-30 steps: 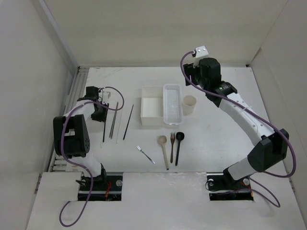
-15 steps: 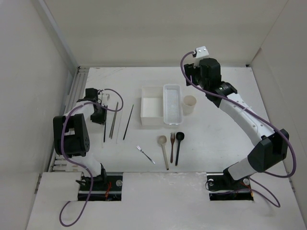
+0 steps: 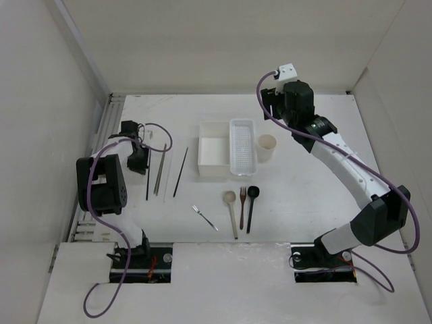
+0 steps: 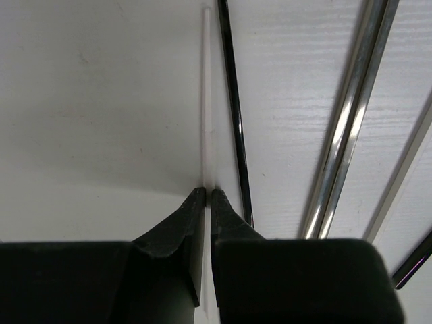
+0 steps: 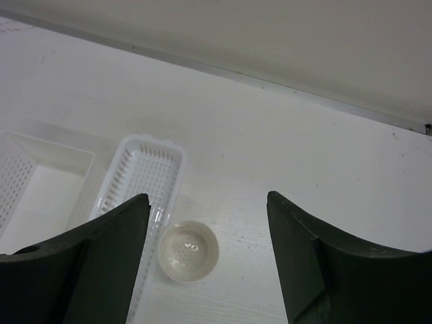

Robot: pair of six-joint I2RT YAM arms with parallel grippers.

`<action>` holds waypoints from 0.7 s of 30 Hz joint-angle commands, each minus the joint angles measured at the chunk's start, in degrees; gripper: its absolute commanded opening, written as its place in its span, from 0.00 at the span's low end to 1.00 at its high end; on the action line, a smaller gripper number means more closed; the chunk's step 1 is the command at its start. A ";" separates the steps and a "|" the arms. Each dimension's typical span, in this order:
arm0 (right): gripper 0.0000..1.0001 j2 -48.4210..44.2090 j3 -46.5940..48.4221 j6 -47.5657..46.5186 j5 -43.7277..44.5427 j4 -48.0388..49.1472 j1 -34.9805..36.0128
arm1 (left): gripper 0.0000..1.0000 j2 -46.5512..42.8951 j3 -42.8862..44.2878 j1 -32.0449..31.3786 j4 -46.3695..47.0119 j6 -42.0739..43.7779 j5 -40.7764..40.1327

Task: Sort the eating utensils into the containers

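Note:
In the left wrist view my left gripper (image 4: pixel 207 192) is low on the table, its jaws shut near the middle of a thin pale chopstick (image 4: pixel 207 101). A dark chopstick (image 4: pixel 233 121) lies just right of it, then a shiny pair (image 4: pixel 344 121). From above, that gripper (image 3: pixel 138 162) sits left of the chopsticks (image 3: pixel 160 169). My right gripper (image 5: pixel 208 198) hangs open and empty, high over the beige cup (image 5: pixel 188 251), the perforated tray (image 5: pixel 145 175) and the white box (image 5: pixel 40 189). The silver fork (image 3: pixel 204 218), pale spoon (image 3: pixel 231 212), brown fork (image 3: pixel 242 206) and black spoon (image 3: pixel 251 206) lie in front of the containers.
White walls close the table in on the left, back and right, and a ribbed rail (image 3: pixel 101 135) runs along the left edge beside my left arm. Another dark chopstick (image 3: pixel 180 172) lies between the shiny pair and the box (image 3: pixel 214 158).
My left gripper's jaws have closed onto the pale chopstick. The right arm has shifted slightly, its jaws still wide.

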 commanded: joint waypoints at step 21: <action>0.91 15.61 17.41 8.88 -44.95 13.06 12.27 | 0.00 -7.74 39.57 -4.63 -3.11 -22.91 26.68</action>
